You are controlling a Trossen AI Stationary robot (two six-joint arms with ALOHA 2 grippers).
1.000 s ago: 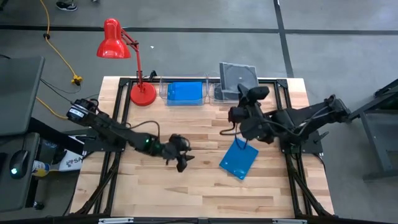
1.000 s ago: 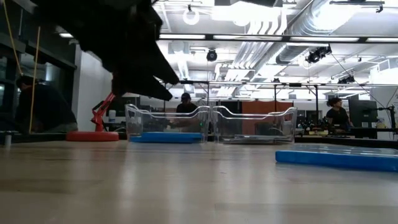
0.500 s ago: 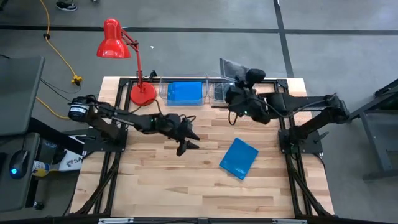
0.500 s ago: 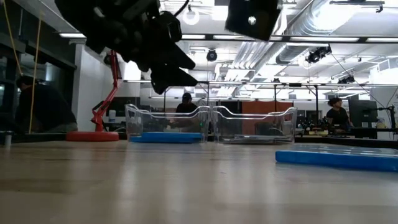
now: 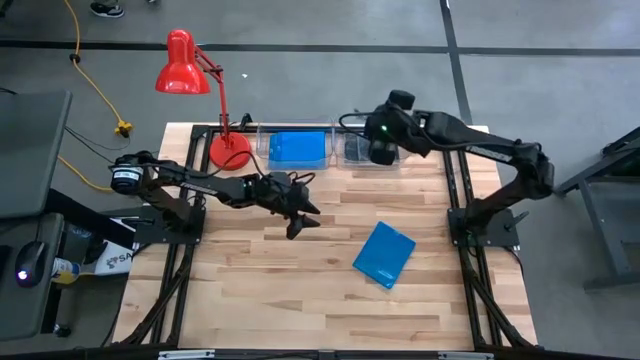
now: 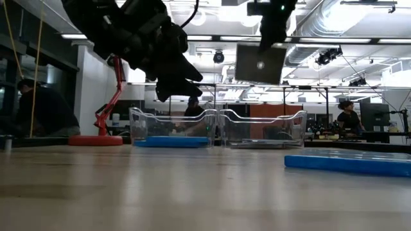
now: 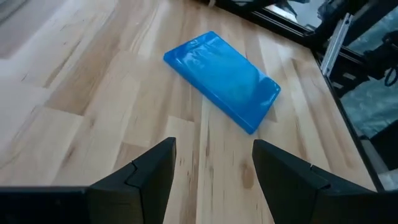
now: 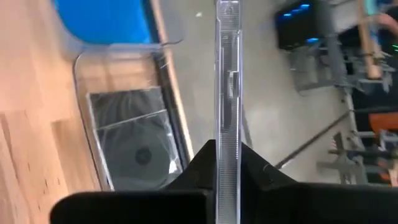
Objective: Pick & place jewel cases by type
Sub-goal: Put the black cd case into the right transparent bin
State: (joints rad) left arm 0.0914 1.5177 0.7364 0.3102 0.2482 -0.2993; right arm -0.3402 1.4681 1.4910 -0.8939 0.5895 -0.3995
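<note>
Above the clear bin (image 5: 368, 150), right hand (image 8: 227, 163) grips a grey case (image 6: 260, 63).

The table (image 5: 300, 290) is made of pale wooden planks with a smooth, faintly sheened finish. The blue jewel case (image 7: 222, 79) is seen as glossy plastic. The bins (image 6: 218, 128) are of clear, shiny plastic. The smoky jewel case (image 8: 227, 87) is translucent plastic. The lamp (image 5: 185, 65) is finished in glossy red.
</note>
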